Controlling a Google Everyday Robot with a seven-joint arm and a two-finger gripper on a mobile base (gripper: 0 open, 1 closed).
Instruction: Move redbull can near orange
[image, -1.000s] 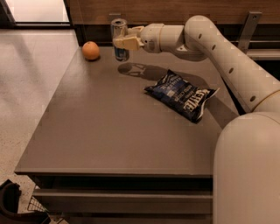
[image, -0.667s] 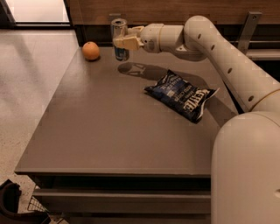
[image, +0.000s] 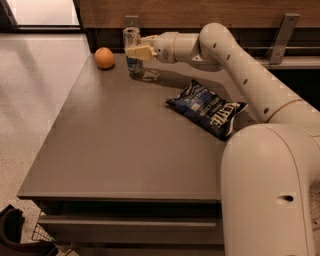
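Gripper (image: 136, 51) far left w/ jaws clamped on upright can (image: 131, 35); orange (image: 104, 57) just left, apart; chip bag (image: 207, 107) mid counter (image: 125, 150).

- Redbull can (image: 131, 39): silver top, pale silvery sides with blue lower down.
- Orange (image: 104, 57): plain, even orange, by the counter's far left corner.
- Gripper (image: 134, 51): cream-yellow fingers on a white wrist, at the counter's far edge, closed about the can.
- Arm (image: 240, 70): glossy off-white, with a thin tan ring at one joint.
- Chip bag (image: 207, 107): dark blue with white lettering and pale flecks, toward the counter's right edge.
- Counter (image: 125, 150): flat grey-brown, unpatterned.
- Floor (image: 30, 90): pale cream, finely speckled.
- Wall (image: 200, 10): warm brown wood.
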